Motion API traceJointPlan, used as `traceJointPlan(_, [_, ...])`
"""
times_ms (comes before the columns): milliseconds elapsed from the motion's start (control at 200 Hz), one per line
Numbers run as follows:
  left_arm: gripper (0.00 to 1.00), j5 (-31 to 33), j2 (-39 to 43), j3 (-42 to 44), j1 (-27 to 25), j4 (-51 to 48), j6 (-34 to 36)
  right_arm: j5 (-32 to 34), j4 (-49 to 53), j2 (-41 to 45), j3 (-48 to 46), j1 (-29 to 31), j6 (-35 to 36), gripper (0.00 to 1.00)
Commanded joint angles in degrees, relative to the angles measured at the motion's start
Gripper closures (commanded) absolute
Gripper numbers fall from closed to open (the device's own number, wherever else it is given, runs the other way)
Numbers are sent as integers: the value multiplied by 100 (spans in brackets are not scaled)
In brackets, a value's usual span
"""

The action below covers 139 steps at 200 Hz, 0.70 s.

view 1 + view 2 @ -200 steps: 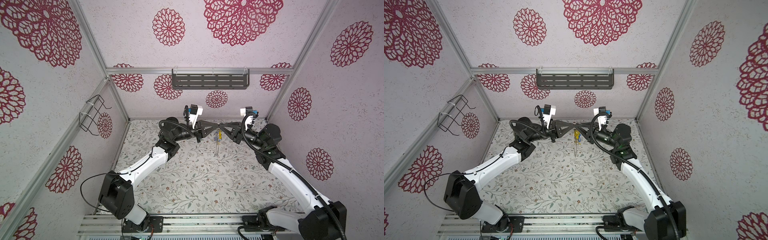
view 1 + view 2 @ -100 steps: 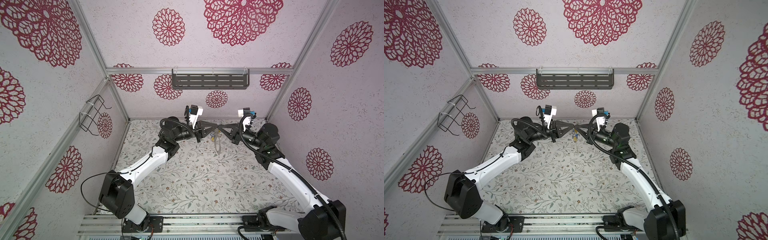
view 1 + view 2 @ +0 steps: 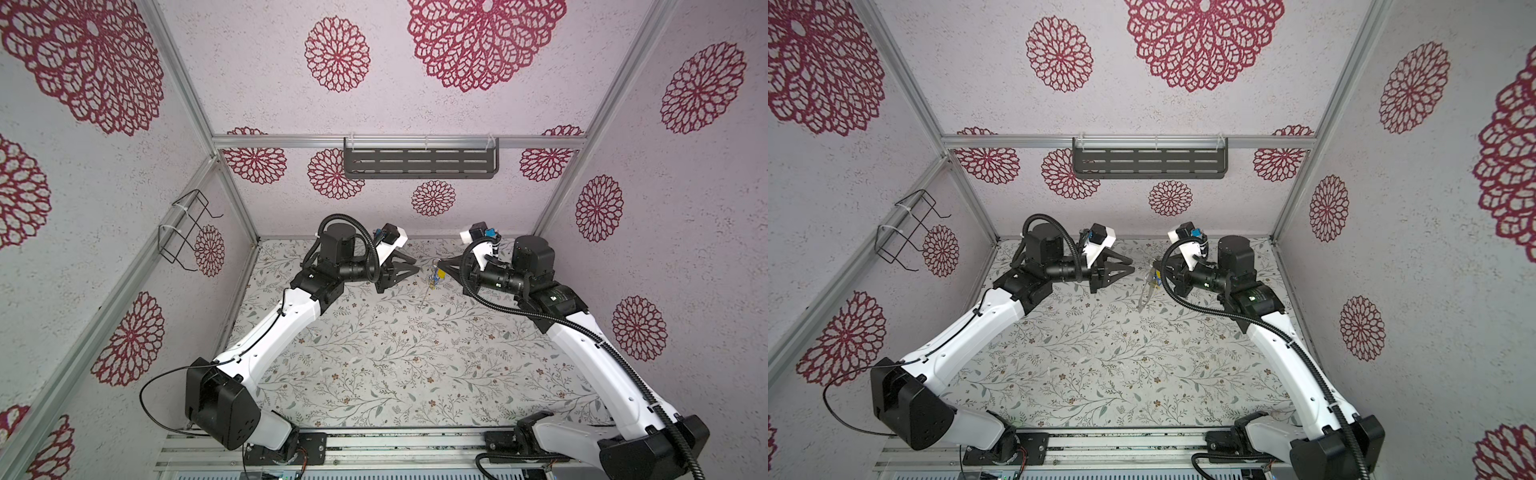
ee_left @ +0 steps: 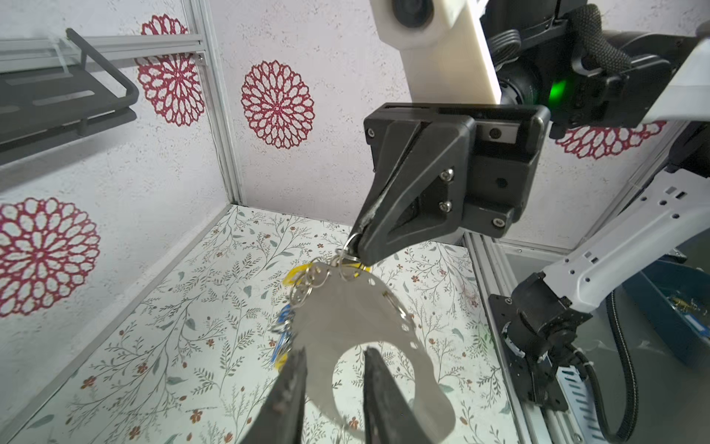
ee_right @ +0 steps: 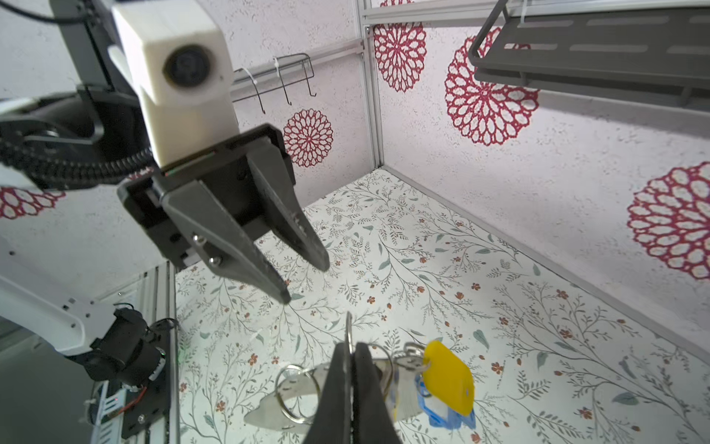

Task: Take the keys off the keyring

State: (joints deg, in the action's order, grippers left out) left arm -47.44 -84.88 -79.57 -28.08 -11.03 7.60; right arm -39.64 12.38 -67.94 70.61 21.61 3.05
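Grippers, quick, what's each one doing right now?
Left gripper: open, holding nothing.
Right gripper: shut on a small split ring; the keyring and keys hang from it.

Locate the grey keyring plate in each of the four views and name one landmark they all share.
Top view: keyring edge-on under the right gripper.
Top view: keyring, same place.
Left wrist: keyring broadside, past the left gripper.
Right wrist: keyring behind the shut fingers, which pinch a split ring.
Shared landmark: dark wall shelf.
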Motion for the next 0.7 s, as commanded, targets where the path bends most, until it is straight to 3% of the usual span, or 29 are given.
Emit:
traceJointPlan(0, [74,-533,-192,-235,65,-550,380,-138,-5,50,88,32,460,100])
traceJointPlan(691, [74,-1301,-844,-444,-136,1102,-1049,-567,-252,-31,61,120,181,100])
